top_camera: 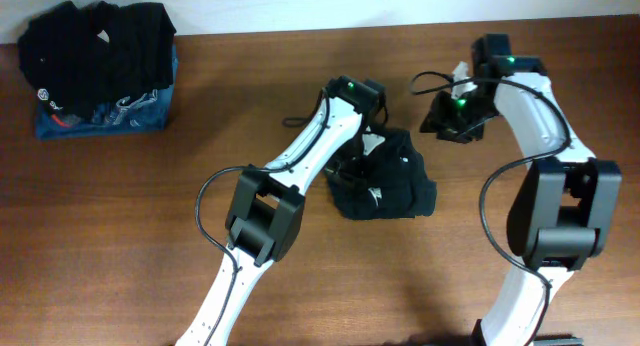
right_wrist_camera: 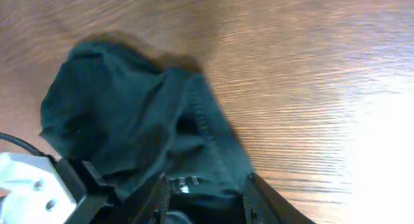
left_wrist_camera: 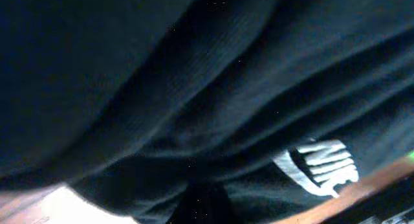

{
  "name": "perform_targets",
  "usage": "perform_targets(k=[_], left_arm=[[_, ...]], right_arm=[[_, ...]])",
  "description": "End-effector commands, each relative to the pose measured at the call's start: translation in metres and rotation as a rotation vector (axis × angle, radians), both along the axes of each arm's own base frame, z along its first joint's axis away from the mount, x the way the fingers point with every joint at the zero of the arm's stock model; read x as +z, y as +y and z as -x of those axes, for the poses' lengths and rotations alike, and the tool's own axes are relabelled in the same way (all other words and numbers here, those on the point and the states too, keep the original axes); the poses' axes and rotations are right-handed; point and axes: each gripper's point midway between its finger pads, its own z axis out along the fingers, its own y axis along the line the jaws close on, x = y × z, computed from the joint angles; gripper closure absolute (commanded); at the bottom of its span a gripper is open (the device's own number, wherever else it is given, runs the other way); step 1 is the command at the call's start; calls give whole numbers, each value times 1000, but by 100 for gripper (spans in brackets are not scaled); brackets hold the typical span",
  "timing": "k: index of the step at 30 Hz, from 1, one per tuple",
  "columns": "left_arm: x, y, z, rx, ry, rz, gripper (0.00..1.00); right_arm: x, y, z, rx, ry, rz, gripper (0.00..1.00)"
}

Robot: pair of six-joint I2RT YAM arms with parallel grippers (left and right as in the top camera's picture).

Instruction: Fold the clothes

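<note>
Left wrist: NIKE print (left_wrist_camera: pixel 323 167) (on black clothes (left_wrist_camera: pixel 194 88))

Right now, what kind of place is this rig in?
Probably a lab bench for cloth-folding trials: left arm and right arm at a wooden table, black garment between them, stack of clothes at a far corner.

The garment (top_camera: pixel 390 186) lies on the table (top_camera: pixel 150 206) near its middle, between the left arm (top_camera: pixel 300 156) and the right arm (top_camera: pixel 535 116). The left arm's end reaches over its left part. Well apart, at the back left corner, sits a stack of folded clothes (top_camera: pixel 100 76), one piece on another.
</note>
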Motion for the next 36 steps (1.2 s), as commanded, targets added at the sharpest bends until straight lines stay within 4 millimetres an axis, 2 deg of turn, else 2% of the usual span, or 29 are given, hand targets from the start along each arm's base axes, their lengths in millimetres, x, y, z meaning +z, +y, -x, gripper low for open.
perform_targets(k=[1, 6, 13, 16, 19, 22, 24, 28, 31, 33, 36], left_arm=[[7, 2, 14, -1, 50, 11, 99], [13, 18, 33, -6, 130, -58, 99], [12, 20, 33, -12, 129, -67, 99], [19, 23, 26, -22, 80, -80, 99], [47, 10, 7, -23, -40, -3, 99], [77, -4, -23, -20, -224, 82, 99], [77, -11, -30, -8, -252, 109, 99], [53, -24, -25, 5, -195, 166, 99], [21, -20, -14, 7, -151, 137, 99], [4, -16, 0, 11, -93, 121, 99], [-10, -9, 14, 12, -40, 95, 99]], right_arm=[[15, -8, -3, -28, -32, -18, 58], [15, -9, -4, -27, -37, -17, 58], [15, -9, -4, -26, -36, -16, 57], [15, -9, -5, -26, -38, -16, 57], [15, -9, -7, -26, -48, -15, 57], [15, -9, -7, -26, -49, -14, 57], [15, -9, -7, -26, -49, -15, 57], [15, -9, -7, -26, -48, -14, 57], [15, -9, -7, -26, -48, -15, 57], [15, -9, -7, -26, -49, -15, 57], [15, -9, -7, -26, -48, -15, 57]])
